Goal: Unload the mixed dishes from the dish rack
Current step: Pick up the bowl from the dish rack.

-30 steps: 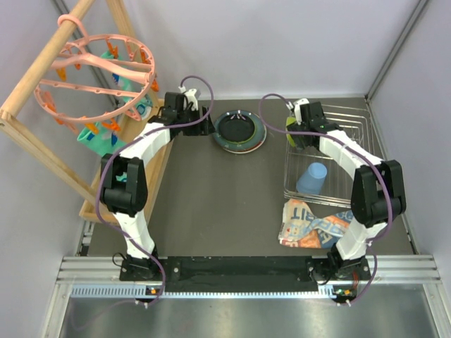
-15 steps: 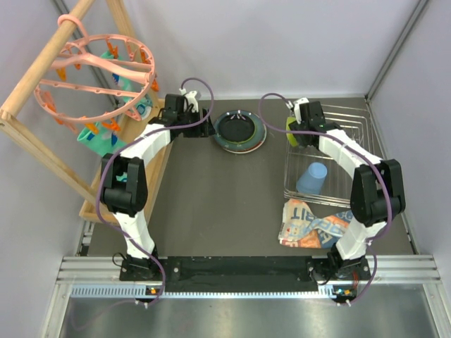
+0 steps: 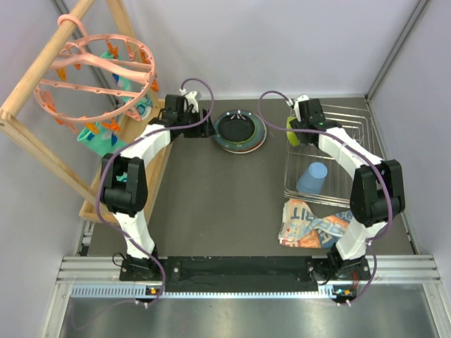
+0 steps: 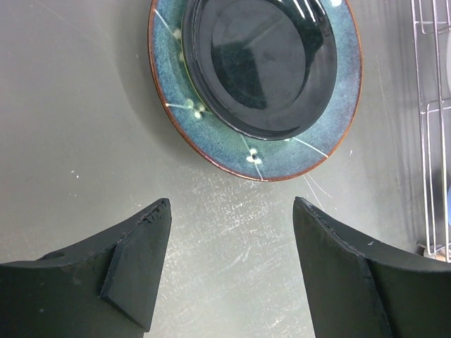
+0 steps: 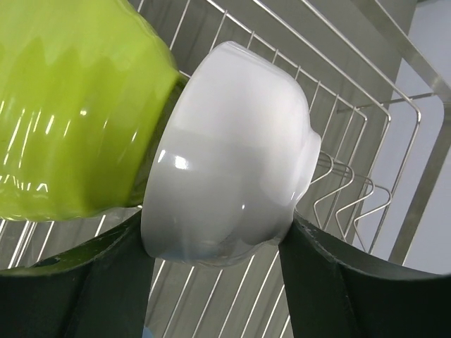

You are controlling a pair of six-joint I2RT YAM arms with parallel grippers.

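Wooden frame (image 3: 44,60) carrying a pink ring of clips at far left, well apart from the work. Next, left gripper (image 4: 231,211) hovering low over the dark table (image 4: 70,141), jaws spread wide and holding nothing, just short of the near rim of a teal speckled plate (image 4: 232,151). Darker plate (image 4: 261,63) stacked on top of it, both flat on the table outside the rack.

Further right, silver wire dish rack (image 3: 356,123) along the right side of the table. In its far left part, right gripper (image 5: 215,229) set inside, one finger on each side of a small white bowl (image 5: 232,141) and closed onto it, by the look of the wrist view. Bowl tilted on edge in the rack, leaning against a lime-green piece (image 5: 77,113). Light blue cup (image 3: 312,177) in the near part of the rack. Printed packet (image 3: 310,225) on the table at the rack's near edge.

Step in hand, as a judgement: taking hold of the white bowl. Next move likely calling for a firm hold, a lift straight up clear of the wires, care not to drag the green piece along, then a carry left toward the plates.
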